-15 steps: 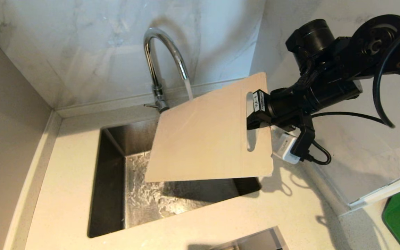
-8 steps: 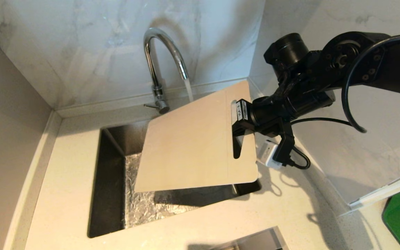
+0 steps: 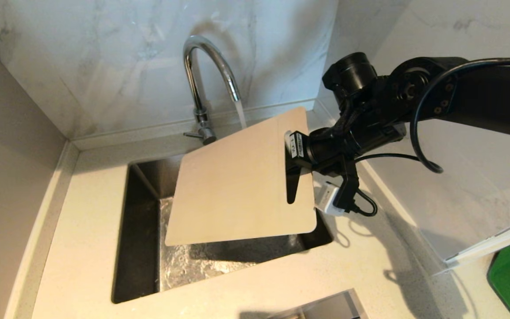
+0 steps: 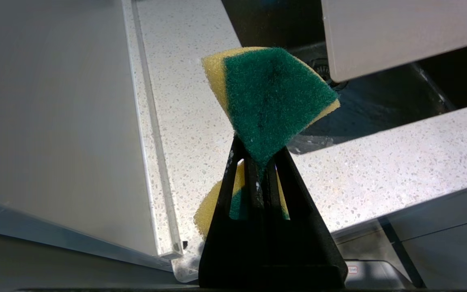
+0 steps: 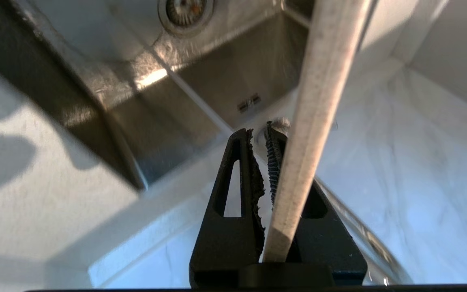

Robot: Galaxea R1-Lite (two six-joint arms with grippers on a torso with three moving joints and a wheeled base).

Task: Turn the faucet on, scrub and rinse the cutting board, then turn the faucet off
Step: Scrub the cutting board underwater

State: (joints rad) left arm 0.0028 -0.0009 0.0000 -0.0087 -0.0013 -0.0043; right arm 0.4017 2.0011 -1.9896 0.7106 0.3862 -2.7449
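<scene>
Board is pinched at its handle end by right gripper, tilted over sink beside faucet stream; tilt is best kept so water sheets off; sponge is clamped in left gripper.

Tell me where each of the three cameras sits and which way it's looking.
Head: high up, looking down at the sink, running faucet and board; right arm shows.
Left wrist: behind the left gripper, shut on a sponge, facing the counter.
Right wrist: behind the right gripper, shut on the board's edge, facing into the sink.
Shared: board and sink show in all three.
</scene>
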